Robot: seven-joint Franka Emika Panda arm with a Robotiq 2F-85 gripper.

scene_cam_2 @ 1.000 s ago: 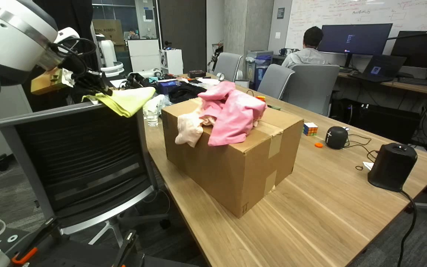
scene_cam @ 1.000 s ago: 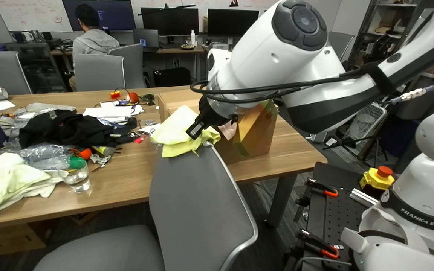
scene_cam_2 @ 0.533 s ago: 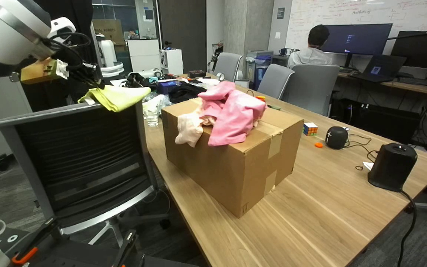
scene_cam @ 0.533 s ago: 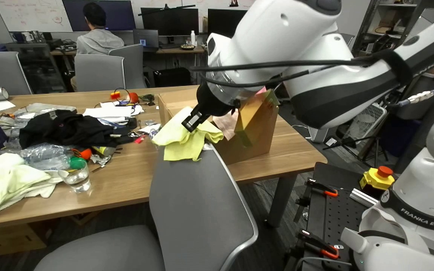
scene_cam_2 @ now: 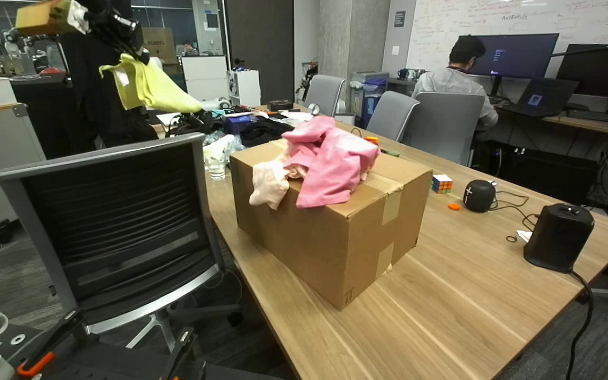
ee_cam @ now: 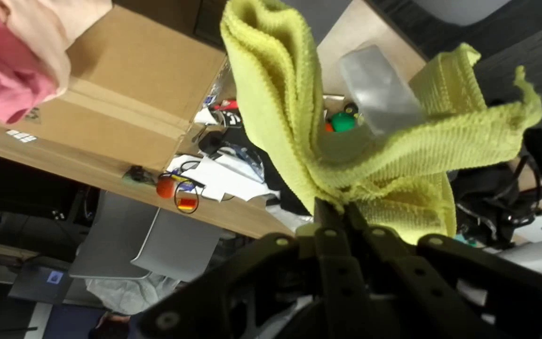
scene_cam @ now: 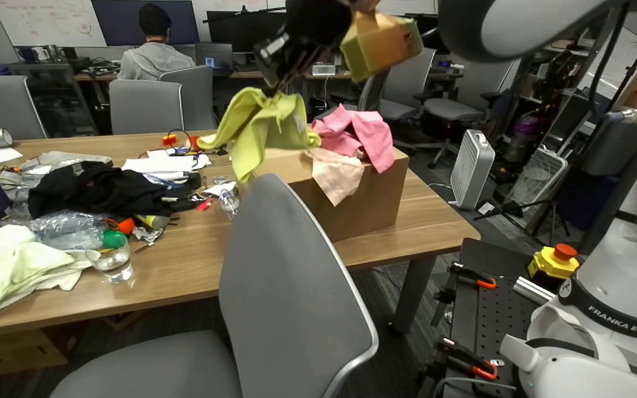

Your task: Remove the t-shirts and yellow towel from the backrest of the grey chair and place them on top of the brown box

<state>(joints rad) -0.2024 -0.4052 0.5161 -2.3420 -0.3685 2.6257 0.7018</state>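
Observation:
My gripper (ee_cam: 337,209) is shut on the yellow towel (ee_cam: 393,155) and holds it bunched, with its ends hanging. The towel (scene_cam: 269,124) is in the air above the top of the grey chair's backrest (scene_cam: 296,265); an exterior view shows a gap between the towel (scene_cam_2: 153,87) and the chair (scene_cam_2: 114,211). The brown box (scene_cam_2: 293,248) stands on the table beside the chair. A pink t-shirt (scene_cam_2: 335,169) and a peach t-shirt (scene_cam_2: 269,184) lie crumpled on top of it. Bare box top (ee_cam: 134,80) shows beside the t-shirts in the wrist view.
The table (scene_cam: 186,276) holds a glass of water (scene_cam: 113,262), a black garment (scene_cam: 97,190), plastic bottles and a pale yellow cloth (scene_cam: 14,265) beyond the chair. A black speaker (scene_cam_2: 478,195) and a black device (scene_cam_2: 560,237) stand past the box.
The gripper has risen with the yellow towel. The towel lay on the chair's backrest and now hangs in the air above it. The t-shirts, box and chair have not moved.

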